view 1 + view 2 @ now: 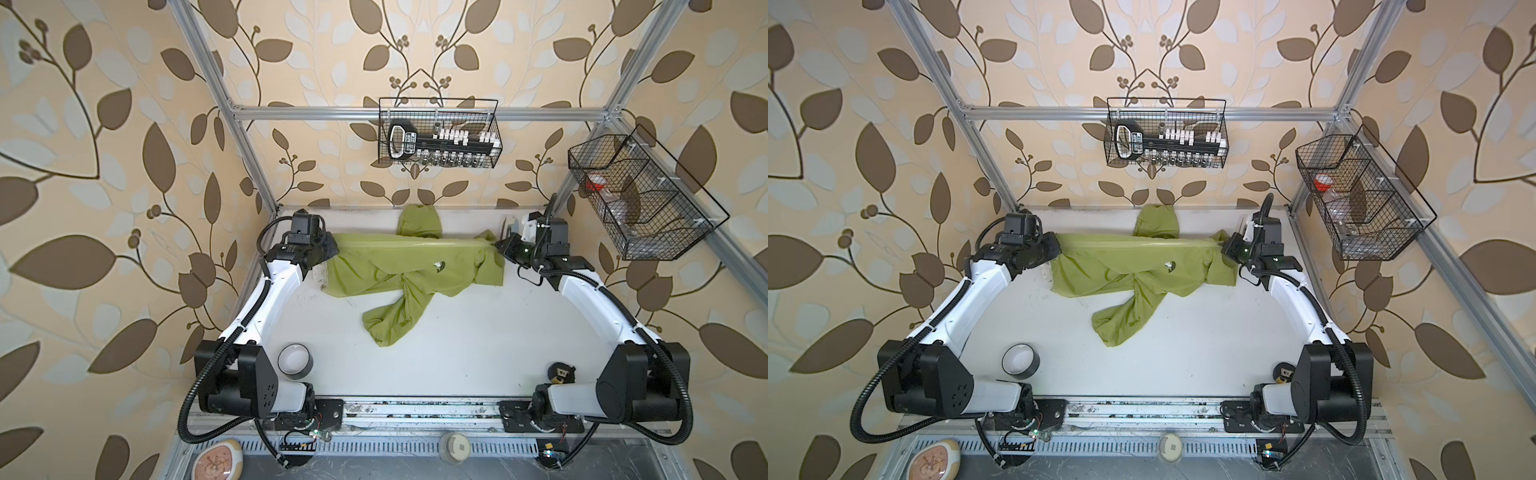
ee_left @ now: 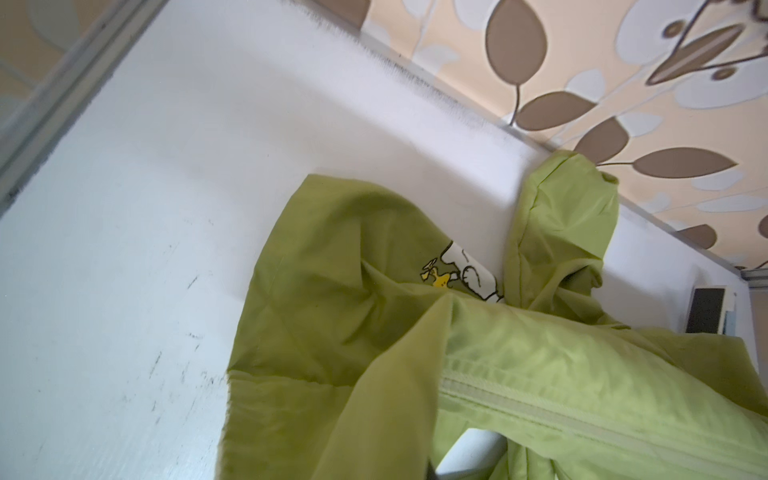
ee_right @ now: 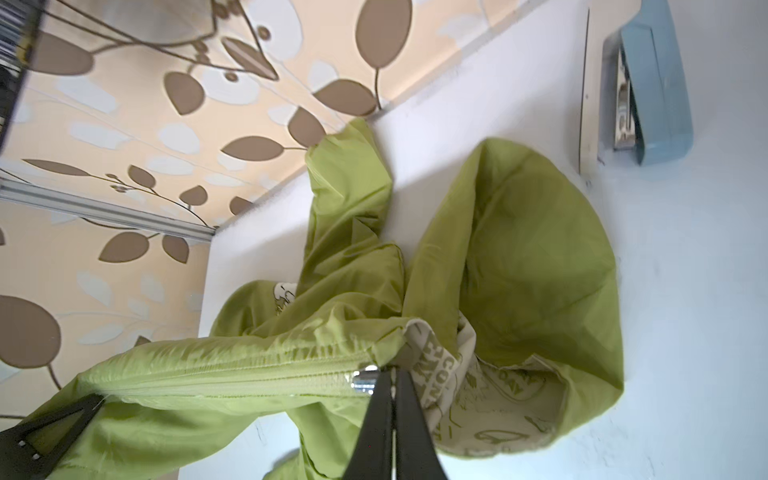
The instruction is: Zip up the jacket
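The jacket [image 1: 395,266] lies at the far side of the tabletop [image 1: 457,345], pulled out in a line between the two arms; one sleeve [image 1: 392,320] trails towards the near side, and another [image 1: 417,222] reaches the back wall. In both top views the ends of the jacket disappear under the wrists, so the grips cannot be read there. The right wrist view shows them better; the right gripper [image 3: 392,374] has its fingers pressed together on the jacket, right at the silver zip slider [image 3: 365,380], beside the cream printed lining [image 3: 478,395]. The same view catches one finger of the left gripper [image 3: 83,409] at the other end of the zip, against the fabric; I cannot tell whether it is clamped. The left wrist view shows the cartoon dog print [image 2: 465,270], and the zip teeth [image 2: 540,399] joined along that stretch. A roll of tape [image 1: 295,361] sits near the left arm's base, well apart from the jacket.
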Robot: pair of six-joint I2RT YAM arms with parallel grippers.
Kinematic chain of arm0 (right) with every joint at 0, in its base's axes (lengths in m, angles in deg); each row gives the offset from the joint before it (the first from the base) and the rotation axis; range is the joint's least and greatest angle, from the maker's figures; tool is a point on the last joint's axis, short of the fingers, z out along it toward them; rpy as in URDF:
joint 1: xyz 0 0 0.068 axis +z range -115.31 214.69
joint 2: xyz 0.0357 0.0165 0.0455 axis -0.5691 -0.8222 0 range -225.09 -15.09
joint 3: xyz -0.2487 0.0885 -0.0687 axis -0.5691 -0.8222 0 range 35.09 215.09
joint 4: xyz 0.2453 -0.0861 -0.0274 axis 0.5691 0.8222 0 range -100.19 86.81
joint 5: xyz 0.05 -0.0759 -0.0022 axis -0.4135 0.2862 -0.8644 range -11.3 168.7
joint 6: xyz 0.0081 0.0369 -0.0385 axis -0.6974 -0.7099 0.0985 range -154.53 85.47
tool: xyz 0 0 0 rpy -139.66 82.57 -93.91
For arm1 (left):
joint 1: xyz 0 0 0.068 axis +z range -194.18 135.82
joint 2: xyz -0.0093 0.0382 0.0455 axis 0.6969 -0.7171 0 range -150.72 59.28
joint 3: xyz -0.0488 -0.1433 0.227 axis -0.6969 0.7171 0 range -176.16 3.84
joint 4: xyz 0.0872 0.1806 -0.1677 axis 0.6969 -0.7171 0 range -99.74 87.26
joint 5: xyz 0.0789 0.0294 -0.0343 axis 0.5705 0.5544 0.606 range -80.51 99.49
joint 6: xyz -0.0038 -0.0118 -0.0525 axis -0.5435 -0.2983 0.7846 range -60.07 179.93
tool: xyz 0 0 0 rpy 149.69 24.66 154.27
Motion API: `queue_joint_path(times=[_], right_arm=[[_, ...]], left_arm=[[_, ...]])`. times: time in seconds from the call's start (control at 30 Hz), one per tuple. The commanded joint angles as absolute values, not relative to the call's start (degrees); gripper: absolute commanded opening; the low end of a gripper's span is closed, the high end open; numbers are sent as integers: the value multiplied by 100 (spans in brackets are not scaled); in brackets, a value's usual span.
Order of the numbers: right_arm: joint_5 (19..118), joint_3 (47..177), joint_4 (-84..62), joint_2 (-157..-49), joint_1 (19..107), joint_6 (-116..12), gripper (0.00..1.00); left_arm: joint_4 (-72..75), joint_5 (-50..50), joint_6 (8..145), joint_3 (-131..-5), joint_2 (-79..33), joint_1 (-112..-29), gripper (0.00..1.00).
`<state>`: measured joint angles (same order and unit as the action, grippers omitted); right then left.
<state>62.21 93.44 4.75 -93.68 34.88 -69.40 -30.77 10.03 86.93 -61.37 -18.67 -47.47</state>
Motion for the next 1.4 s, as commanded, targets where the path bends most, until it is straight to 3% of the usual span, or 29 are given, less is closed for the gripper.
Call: queue_joint_path(times=[0.0, 0.13, 0.2, 0.27, 0.3, 0.4, 0.7, 0.77, 0.93, 1.03, 1.2, 1.37], right_arm=[[6435, 8996, 291, -9292, 3345, -6868, 0], [6226, 8504, 170, -9352, 3347, -6827, 0], [6243, 8323, 178, -9308, 3350, -6767, 15], [6487, 8291, 394, -9190, 3346, -6654, 41], [6631, 8310, 510, -9120, 3346, -6604, 51], [7099, 8485, 937, -8797, 3290, -6479, 69], [8852, 9129, 1354, -7589, 3242, -6434, 74], [8505, 8935, 701, -7137, 3222, -6008, 100], [9383, 8083, -583, -6104, 3180, -6060, 100], [9398, 7420, -1601, -5719, 3180, -5269, 100], [10451, 6596, -2394, -6418, 3434, -4551, 100], [11106, 5183, -4030, -6752, 3879, -4125, 100]], left_arm=[[-2828, 1543, 9044, -5704, -1510, -4498, 15], [-2901, 1423, 9108, -5195, -1515, -4446, 23], [-2991, 1420, 9158, -5039, -1481, -4421, 39], [-3113, 1489, 9230, -4956, -1325, -4361, 51], [-3181, 1546, 9243, -4971, -1203, -4349, 97], [-3381, 1690, 9237, -5182, -724, -4336, 99], [-3189, 2004, 8573, -6071, 231, -4330, 99], [-2810, 1763, 8194, -6111, 330, -4330, 99], [-1679, 2016, 7944, -5671, 781, -4330, 99], [-963, 2177, 7404, -4992, 916, -4336, 99], [302, 3097, 6840, -3227, 556, -4331, 99], [1205, 3245, 6701, -2395, -330, -4332, 99]])
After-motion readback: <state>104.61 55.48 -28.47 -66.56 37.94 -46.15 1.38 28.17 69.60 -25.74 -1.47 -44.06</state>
